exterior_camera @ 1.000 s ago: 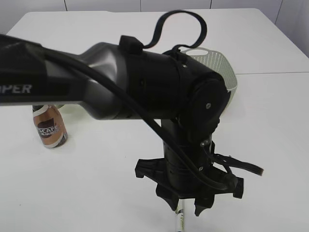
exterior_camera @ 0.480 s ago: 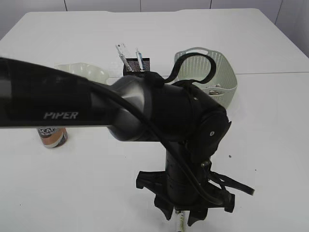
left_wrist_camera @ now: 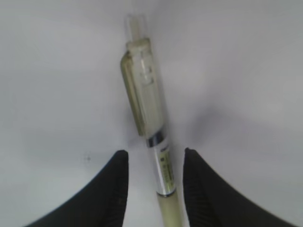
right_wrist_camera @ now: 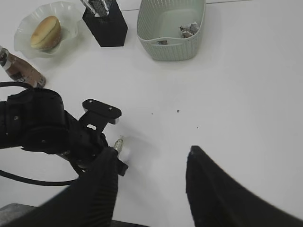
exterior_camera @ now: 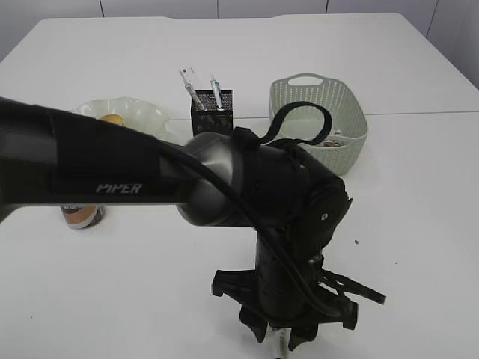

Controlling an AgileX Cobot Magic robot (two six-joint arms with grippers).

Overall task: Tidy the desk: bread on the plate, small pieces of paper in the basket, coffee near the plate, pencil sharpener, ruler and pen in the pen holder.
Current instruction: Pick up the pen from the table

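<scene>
A translucent pen (left_wrist_camera: 144, 94) lies on the white table between the two fingers of my left gripper (left_wrist_camera: 155, 163). The fingers are open, with a gap on each side of the pen. In the exterior view the left gripper (exterior_camera: 278, 338) points down at the table's front edge over the pen (exterior_camera: 281, 347). My right gripper (right_wrist_camera: 151, 163) is open and empty, high above the table. The black pen holder (exterior_camera: 212, 112) holds two pens. Bread (exterior_camera: 112, 120) sits on the glass plate (exterior_camera: 146, 114). The coffee bottle (exterior_camera: 81, 215) stands at the left, partly hidden by the arm.
The pale green basket (exterior_camera: 318, 112) stands at the back right with small paper pieces (right_wrist_camera: 188, 29) in it. The left arm (exterior_camera: 150, 179) crosses the table's middle from the left. In the right wrist view the plate (right_wrist_camera: 28, 23), pen holder (right_wrist_camera: 106, 26) and coffee (right_wrist_camera: 21, 71) show.
The left arm has sunk lower toward the table over the pen. The pen holder, plate and basket behind it have come into view.
</scene>
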